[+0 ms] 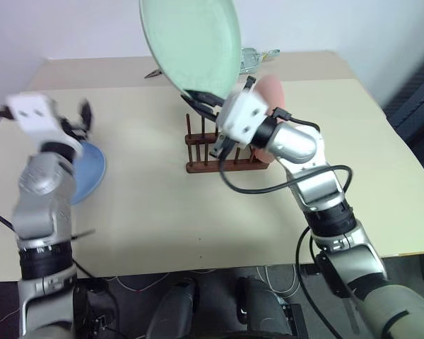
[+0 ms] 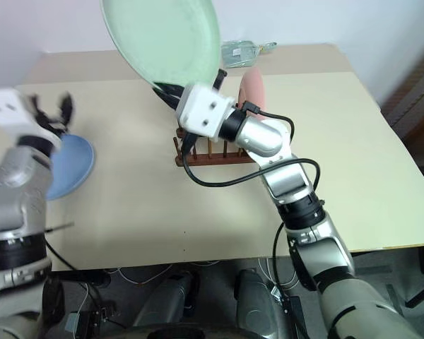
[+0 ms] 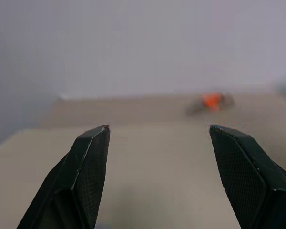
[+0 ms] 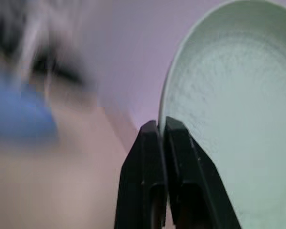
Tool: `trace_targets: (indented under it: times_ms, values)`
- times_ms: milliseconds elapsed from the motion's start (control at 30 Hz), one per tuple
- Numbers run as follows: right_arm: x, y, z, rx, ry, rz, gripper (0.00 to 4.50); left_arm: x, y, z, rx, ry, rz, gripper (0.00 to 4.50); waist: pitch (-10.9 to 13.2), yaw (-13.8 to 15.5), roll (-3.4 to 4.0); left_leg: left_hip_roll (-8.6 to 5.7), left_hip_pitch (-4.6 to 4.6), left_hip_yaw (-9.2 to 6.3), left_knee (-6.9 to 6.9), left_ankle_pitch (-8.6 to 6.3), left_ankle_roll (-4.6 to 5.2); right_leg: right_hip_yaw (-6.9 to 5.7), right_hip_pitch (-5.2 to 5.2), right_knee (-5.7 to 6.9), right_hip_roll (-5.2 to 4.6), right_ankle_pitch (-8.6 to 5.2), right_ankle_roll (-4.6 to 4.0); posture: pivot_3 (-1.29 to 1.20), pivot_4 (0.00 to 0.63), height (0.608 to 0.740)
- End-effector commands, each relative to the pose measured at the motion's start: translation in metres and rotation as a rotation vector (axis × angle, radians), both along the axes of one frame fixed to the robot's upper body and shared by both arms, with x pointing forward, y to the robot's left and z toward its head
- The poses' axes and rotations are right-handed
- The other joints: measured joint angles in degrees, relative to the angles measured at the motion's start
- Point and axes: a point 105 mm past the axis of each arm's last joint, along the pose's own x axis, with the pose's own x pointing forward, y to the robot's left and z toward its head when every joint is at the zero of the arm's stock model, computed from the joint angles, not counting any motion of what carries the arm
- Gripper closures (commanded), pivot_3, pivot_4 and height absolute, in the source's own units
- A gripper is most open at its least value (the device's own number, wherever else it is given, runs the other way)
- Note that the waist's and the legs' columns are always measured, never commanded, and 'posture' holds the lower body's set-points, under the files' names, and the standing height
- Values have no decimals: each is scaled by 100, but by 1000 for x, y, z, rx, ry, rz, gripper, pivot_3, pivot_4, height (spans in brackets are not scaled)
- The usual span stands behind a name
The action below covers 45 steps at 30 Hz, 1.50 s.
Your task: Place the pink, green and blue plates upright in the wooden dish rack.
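Left eye view, beige table (image 1: 162, 212), white wall; right fingers (image 4: 163, 143) pinching green plate (image 1: 191, 42), left fingers (image 3: 90, 162) spread, empty

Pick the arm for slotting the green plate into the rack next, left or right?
Right. Its pincer is shut on the green plate's rim, holding it up just above the wooden dish rack, where the pink plate already stands. The left pincer is open and empty, off by the blue plate.

A beige table (image 1: 162, 212) filled the middle of the scene. At its far edge lay a clear, greenish glass bottle on its side, and beside it a dark item with an orange patch (image 3: 210, 101), too blurred to identify. Cables (image 1: 198, 277) trailed on the floor at the near edge.
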Motion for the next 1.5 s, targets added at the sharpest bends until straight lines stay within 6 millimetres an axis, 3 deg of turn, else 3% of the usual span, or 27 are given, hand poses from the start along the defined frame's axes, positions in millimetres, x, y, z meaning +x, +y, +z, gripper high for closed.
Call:
trace_targets:
  times_ms: [33, 167, 333, 733, 867, 967, 1033, 1133, 1500]
  values:
    - [-28, -13, 13, 173, 249, 216, 4500, -17, -50, -16, 42, 5, -248, 1105, 0, -8, 3, 0, 1, 1, 1, -16, 27, 6, 2, -1, -1, 0, -1, 0, 150, 739]
    - [-30, -20, 9, 307, 486, 292, 4500, -38, -82, -48, 13, 114, -474, 1105, 4, -34, 16, 12, 3, 2, -1, -17, 27, 13, -8, 4, 1, 4, -11, 0, 150, 739]
    - [-7, -32, -1, 415, 649, 258, 4500, -59, -111, -58, 6, 199, -688, 1105, 1, -30, 27, 18, 6, 6, -5, -15, 25, 28, -16, 6, 24, 5, -16, 0, 150, 739]
    - [35, -51, -19, 535, 874, 198, 4500, -66, -124, -58, -2, 216, -741, 1105, 1, -30, 28, 19, 7, 21, -5, -14, 26, 43, -19, 5, 28, 6, -14, 0, 150, 739]
    - [38, -51, -21, 528, 891, 194, 4500, -68, -125, -59, -2, 219, -745, 1105, 1, -26, 28, 19, 7, 23, -6, -15, 26, 45, -19, 4, 28, 6, -14, 0, 150, 739]
    - [37, -48, -20, 503, 875, 191, 3574, -67, -125, -58, -1, 218, -746, 1024, 1, -24, 28, 19, 6, 24, -4, -15, 26, 46, -19, 4, 28, 6, -14, 0, 150, 739]
    - [38, -48, -18, 489, 849, 168, 2569, -67, -126, -59, -6, 223, -750, 1024, 1, -29, 28, 19, 7, 25, -5, -15, 26, 46, -19, 4, 28, 6, -14, 0, 150, 739]
    - [42, -50, -12, 466, 775, 97, 1036, -65, -124, -60, -11, 229, -745, 137, 1, -27, 28, 19, 7, 25, -5, -15, 26, 46, -20, 4, 29, 6, -14, 0, 150, 739]
    - [50, -57, 4, 199, 407, -184, 1018, -54, -106, -54, -19, 202, -640, 59, 2, -25, 28, 20, 6, 34, -6, -15, 26, 46, -25, 5, 30, 6, -14, 0, 150, 739]
